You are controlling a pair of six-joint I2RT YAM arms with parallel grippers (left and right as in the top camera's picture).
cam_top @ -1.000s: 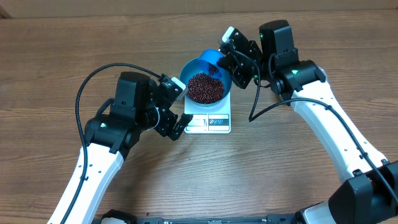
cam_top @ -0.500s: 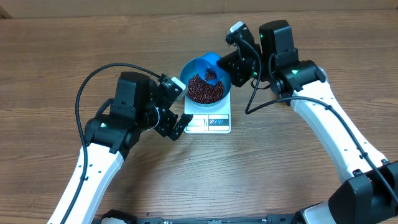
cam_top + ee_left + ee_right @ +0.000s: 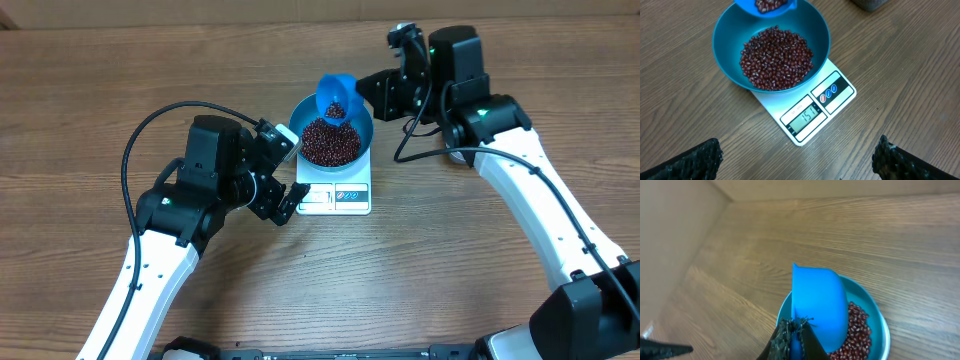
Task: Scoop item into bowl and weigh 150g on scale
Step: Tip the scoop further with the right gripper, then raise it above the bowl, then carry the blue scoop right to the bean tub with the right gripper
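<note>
Now my right gripper [image 3: 362,86], clamped on the handle of the blue scoop [image 3: 335,97], has lifted it out of its pour and holds it over the far rim of the bowl [image 3: 725,45], some load still inside. The bowl sits on the scale [image 3: 771,102] with the beans [image 3: 776,57] heaped in it, and the display seems to read 151, so I judge the target reached. My left gripper [image 3: 288,175] hangs wide open beside the scale, holding nothing.

Beans [image 3: 776,58]: small, dark red-brown, a loose heap filling the bowl's floor.
Bowl [image 3: 820,40]: round, teal-blue, upright, resting on the scale's far part and overhanging it.
Scale [image 3: 771,102]: flat, white, oblong. Display panel [image 3: 805,116] at the near edge is uncovered and reads 151.
</note>
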